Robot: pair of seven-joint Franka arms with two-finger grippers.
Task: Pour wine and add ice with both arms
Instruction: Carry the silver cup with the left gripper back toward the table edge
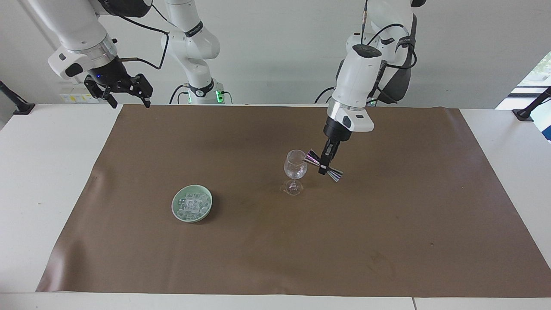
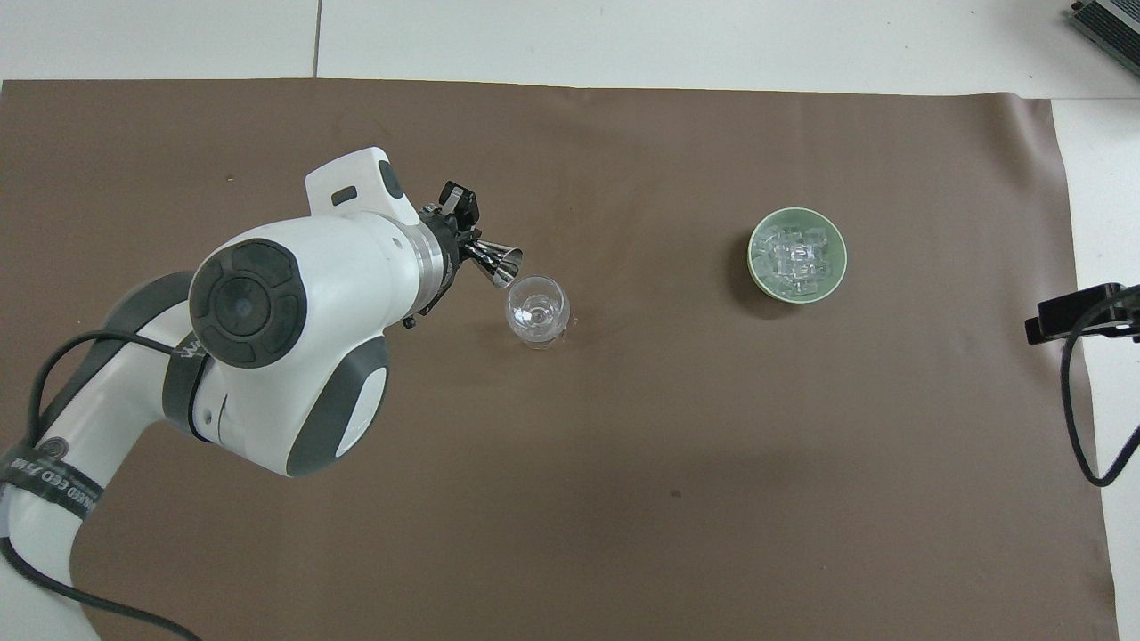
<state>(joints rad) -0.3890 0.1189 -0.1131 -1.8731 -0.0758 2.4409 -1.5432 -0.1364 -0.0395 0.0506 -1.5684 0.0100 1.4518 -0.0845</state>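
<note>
Pour step: your left gripper (image 1: 323,167), fingers clamped on the jigger (image 1: 323,165), sits frame-centre beside the wine glass (image 1: 295,165). Right gripper (image 1: 125,92), upper-left, fingers apart, waits. Next: ice (image 1: 192,203), needing a careful pinch.

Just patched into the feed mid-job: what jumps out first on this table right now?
The left gripper is shut on a shiny double-ended metal jigger, tilted beside the rim of the clear stemmed wine glass standing mid-mat. A pale green dish heaped with clear ice cubes sits toward the right arm's end. The open right gripper waits raised over the table's edge.
</note>
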